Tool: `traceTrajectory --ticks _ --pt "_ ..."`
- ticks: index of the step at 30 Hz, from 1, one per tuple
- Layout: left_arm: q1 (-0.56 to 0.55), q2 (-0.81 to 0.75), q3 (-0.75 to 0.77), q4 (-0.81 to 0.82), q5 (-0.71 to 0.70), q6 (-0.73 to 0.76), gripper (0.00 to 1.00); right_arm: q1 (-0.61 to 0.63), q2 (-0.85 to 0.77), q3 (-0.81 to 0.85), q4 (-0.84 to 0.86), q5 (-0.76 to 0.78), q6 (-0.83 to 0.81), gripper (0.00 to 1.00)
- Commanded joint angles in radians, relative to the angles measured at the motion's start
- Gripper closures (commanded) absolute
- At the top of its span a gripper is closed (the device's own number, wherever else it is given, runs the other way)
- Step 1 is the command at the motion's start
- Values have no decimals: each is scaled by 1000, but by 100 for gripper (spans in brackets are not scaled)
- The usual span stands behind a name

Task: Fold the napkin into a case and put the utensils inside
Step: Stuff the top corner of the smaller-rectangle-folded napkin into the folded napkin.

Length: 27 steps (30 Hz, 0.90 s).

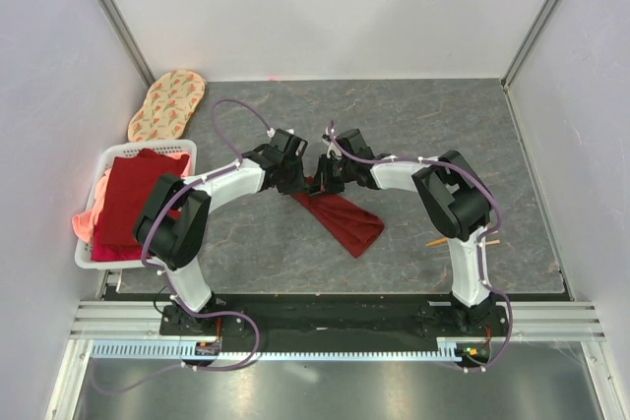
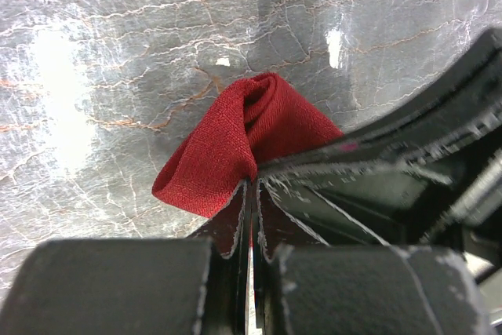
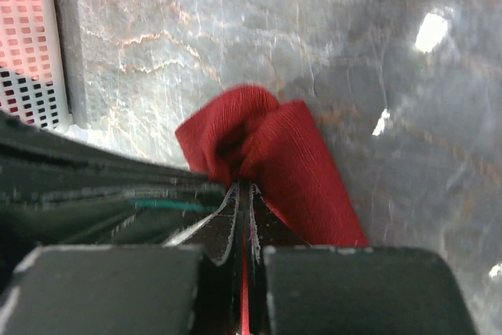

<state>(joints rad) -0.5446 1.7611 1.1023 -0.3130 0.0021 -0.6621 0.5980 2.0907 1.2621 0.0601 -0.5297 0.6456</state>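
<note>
The dark red napkin (image 1: 342, 217) lies bunched in a long strip on the grey table, its upper end lifted between both grippers. My left gripper (image 1: 296, 177) is shut on a fold of the napkin (image 2: 227, 147), with cloth bulging out ahead of the closed tips (image 2: 252, 183). From the other side, my right gripper (image 1: 328, 176) is shut on the same end of the napkin (image 3: 286, 158), a red sliver showing between its jaws (image 3: 243, 187). The two grippers nearly touch. An orange utensil (image 1: 436, 241) lies beside the right arm's base, partly hidden by the arm.
A white basket (image 1: 96, 249) at the left holds a stack of red and pink cloths (image 1: 123, 206). An oval patterned mat (image 1: 167, 105) lies at the back left. White walls enclose the table on three sides. The basket's wall (image 3: 27, 37) shows in the right wrist view.
</note>
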Motion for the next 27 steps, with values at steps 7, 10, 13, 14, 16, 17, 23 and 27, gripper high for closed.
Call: traceTrajectory --ticks 7,10,13,14,16,17,23,27 --pt "3 -12 -9 45 29 -28 98 34 93 29 214 -36 213 100" --pt "6 1 -24 46 27 -34 98 33 135 56 176 -29 206 100" --pt "11 -3 -33 43 35 -33 98 19 72 10 156 -18 174 85" --pt "15 -14 -38 43 30 -33 98 13 36 -6 153 -16 169 84" --pt "20 -31 -41 43 22 -33 89 -4 8 -39 153 -29 164 79" --pt "20 -46 -41 42 18 -31 86 -9 -15 -46 146 -32 157 77" --pt "23 -178 -67 -3 -43 -40 64 -17 -49 -49 90 -13 108 65" --pt "41 -256 -153 6 -91 -88 70 -17 -49 -49 76 -12 86 63"
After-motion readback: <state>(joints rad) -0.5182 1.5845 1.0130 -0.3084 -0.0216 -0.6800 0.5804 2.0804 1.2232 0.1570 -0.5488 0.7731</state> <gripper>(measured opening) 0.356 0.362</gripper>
